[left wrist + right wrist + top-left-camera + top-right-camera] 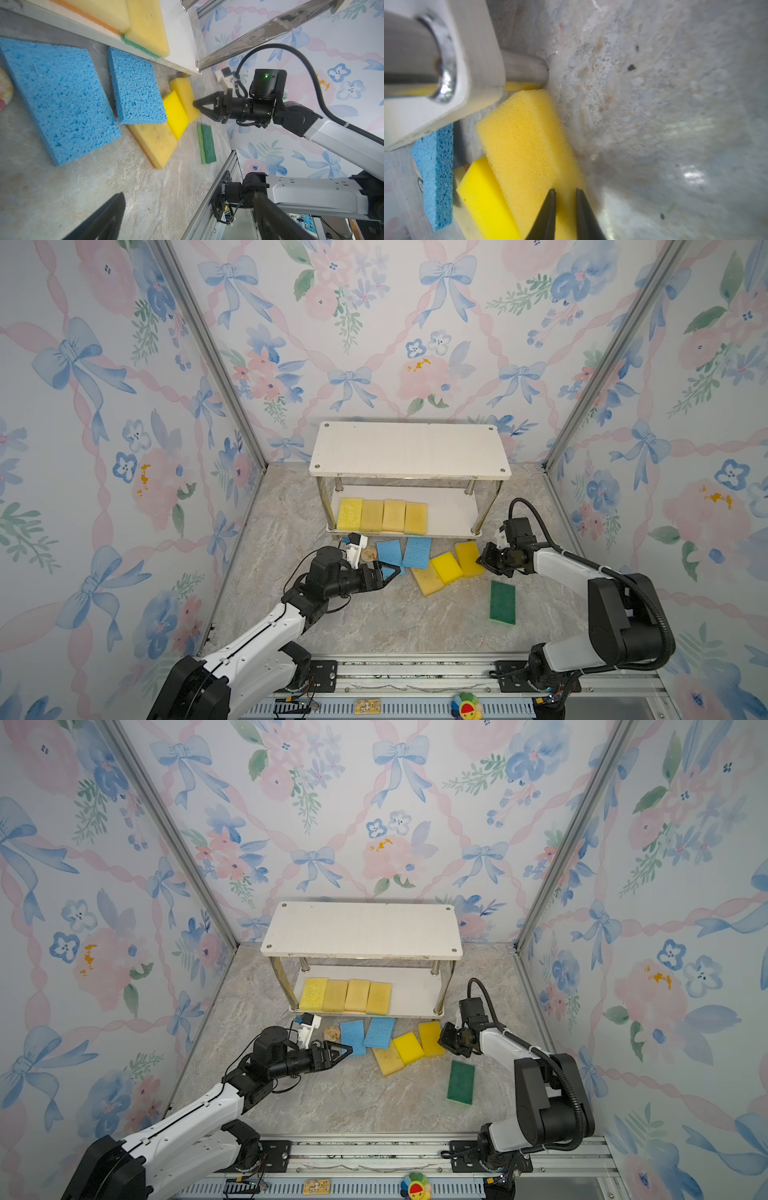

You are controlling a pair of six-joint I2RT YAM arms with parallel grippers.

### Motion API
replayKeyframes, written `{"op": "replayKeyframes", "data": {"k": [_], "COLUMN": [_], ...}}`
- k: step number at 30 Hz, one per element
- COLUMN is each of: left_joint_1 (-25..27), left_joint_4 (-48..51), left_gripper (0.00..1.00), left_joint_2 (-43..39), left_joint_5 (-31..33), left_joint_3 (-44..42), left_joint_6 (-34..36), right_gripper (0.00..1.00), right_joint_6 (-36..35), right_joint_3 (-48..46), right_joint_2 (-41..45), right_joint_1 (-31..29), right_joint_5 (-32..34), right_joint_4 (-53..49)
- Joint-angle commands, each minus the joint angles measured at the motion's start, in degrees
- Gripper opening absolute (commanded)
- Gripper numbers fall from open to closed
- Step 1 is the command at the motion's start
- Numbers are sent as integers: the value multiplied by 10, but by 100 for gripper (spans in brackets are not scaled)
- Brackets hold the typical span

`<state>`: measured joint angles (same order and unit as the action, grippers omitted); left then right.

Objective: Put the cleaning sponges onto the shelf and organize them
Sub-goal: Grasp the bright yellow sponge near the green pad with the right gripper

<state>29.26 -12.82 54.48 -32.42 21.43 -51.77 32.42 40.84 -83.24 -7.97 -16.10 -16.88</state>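
R gripper point(564, 192) is on the near end of the orange-yellow sponge point(467, 558), jaws drawn nearly together w/ foam between the tips, so it reads as a pinch on that end, not yet lifted. The sponge lies flat on the floor, rightmost of the loose cluster. Its long axis runs roughly front-to-back, and the far end sits just beside the foot of the shelf's front-right post point(484, 512). Key relation: the free spot on the lower board point(451, 510) lies beyond the sponge's far end and a bit to the left, between that post and the row of four yellow sponges point(393, 515). My read is the next move should lift over the board's front lip and go in lengthwise along the same axis, w/o much turning. Risks: clipping the post, or dragging the bright yellow sponge point(446, 567), which touches the held one's side and rests on a pale yellow sponge point(428, 583). L gripper point(392, 571) is spread wide and holds nothing, hovering at the near corner of the left blue sponge point(389, 552), w/ the second blue sponge point(417, 552) just beside it. The R arm is clearly nearer the empty end of the shelf point(409, 448). The green sponge point(502, 602) lies apart, nearer the R arm base, top board bare
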Motion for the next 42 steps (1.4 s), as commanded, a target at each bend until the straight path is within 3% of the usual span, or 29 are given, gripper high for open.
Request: {"op": "replayKeyframes", "data": {"k": [1, 12, 21, 32, 42], "left_joint_1": [-1, 13, 63, 96, 143], "left_joint_4": [-12, -71, -107, -128, -139], "left_gripper": [98, 98, 98, 98, 98], "left_joint_2": [-11, 0, 10, -23, -12], "left_joint_5": [-2, -12, 10, 42, 95], "left_joint_3": [-7, -15, 24, 54, 110], "left_joint_6": [-10, -53, -91, -135, -133], "right_gripper": [12, 9, 9, 9, 9], "right_joint_6": [-12, -18, 30, 86, 85], "right_joint_3": [-9, -45, 33, 176, 236], "right_joint_2": [47, 262, 416, 389, 320], "right_joint_1": [-7, -19, -50, -137, -157], "right_joint_5": [17, 7, -44, -44, -107], "right_joint_4": [-52, -205, -298, -298, -254]}}
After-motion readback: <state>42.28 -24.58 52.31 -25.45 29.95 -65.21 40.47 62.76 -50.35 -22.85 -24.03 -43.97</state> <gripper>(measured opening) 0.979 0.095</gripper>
